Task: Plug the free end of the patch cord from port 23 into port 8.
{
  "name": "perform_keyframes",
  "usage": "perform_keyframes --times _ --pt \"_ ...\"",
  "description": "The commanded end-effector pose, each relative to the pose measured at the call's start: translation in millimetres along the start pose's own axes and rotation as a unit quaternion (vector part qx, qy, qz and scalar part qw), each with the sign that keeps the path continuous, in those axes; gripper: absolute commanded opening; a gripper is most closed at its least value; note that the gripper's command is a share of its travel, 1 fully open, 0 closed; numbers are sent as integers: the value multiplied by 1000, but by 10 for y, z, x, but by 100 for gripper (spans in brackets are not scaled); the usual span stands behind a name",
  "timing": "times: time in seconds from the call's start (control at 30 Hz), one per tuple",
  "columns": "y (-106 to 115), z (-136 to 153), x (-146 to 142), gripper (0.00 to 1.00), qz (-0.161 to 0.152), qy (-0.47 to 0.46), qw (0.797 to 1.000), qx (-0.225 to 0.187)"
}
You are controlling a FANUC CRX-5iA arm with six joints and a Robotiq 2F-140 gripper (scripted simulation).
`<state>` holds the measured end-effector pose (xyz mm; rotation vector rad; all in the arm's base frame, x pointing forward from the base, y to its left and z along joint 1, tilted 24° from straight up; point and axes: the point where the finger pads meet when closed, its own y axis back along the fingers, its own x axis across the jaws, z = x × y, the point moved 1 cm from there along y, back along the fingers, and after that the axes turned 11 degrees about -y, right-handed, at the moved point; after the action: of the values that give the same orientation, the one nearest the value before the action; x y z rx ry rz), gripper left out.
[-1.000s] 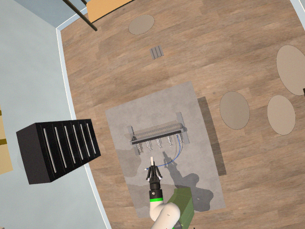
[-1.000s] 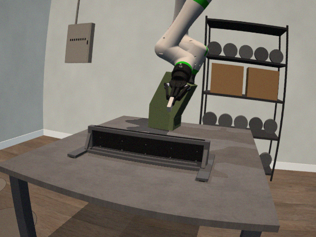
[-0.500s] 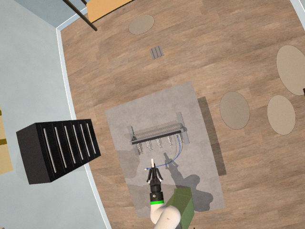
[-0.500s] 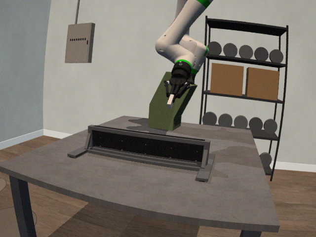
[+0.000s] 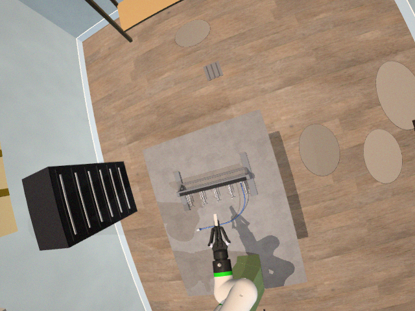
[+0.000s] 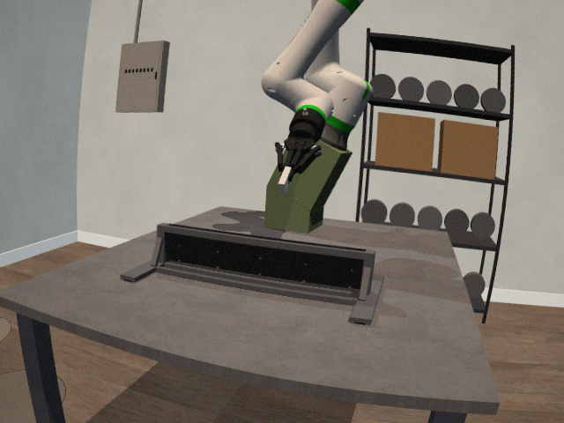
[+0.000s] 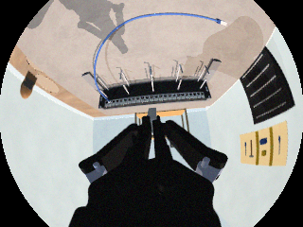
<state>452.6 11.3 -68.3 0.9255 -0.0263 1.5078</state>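
Numbering on the long grey metal rack [image 5: 204, 189] [image 6: 269, 241] [image 7: 163, 88] is too small to read; the exterior view hides its ports. One thin blue cord [image 5: 244, 201] [image 7: 156, 13] runs from its right end; the cord's pale free plug [image 5: 198, 229] [image 7: 223, 23] lies left of the black two-finger gripper [image 5: 216, 225] [image 6: 290, 169] [image 7: 152, 113], unplugged. Gripper clenched, pale block-shaped tip foremost. Five wire brackets [image 5: 216, 194] [image 7: 151, 81] counted. Grey rectangular table [image 5: 201, 144] [image 6: 250, 337] [image 7: 166, 43]; wood-plank floor [image 5: 261, 67] [image 6: 137, 396].

Your gripper [image 5: 215, 219] [image 6: 285, 178] [image 7: 152, 113] has shifted sideways, rightward in the top view and leftward in the exterior one, farther from the cord's loose plug [image 5: 198, 229] [image 7: 223, 23].
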Motion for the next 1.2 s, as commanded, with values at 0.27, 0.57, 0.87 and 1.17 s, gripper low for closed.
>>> perform_keyframes --times 0.27,0.57,0.87,1.17 --pt "-3 82 -410 0 1 0 1000 0" --pt "-3 95 -478 0 1 0 1000 0" --pt "-199 96 -477 0 1 0 1000 0" --pt "-733 96 -476 0 1 0 1000 0"
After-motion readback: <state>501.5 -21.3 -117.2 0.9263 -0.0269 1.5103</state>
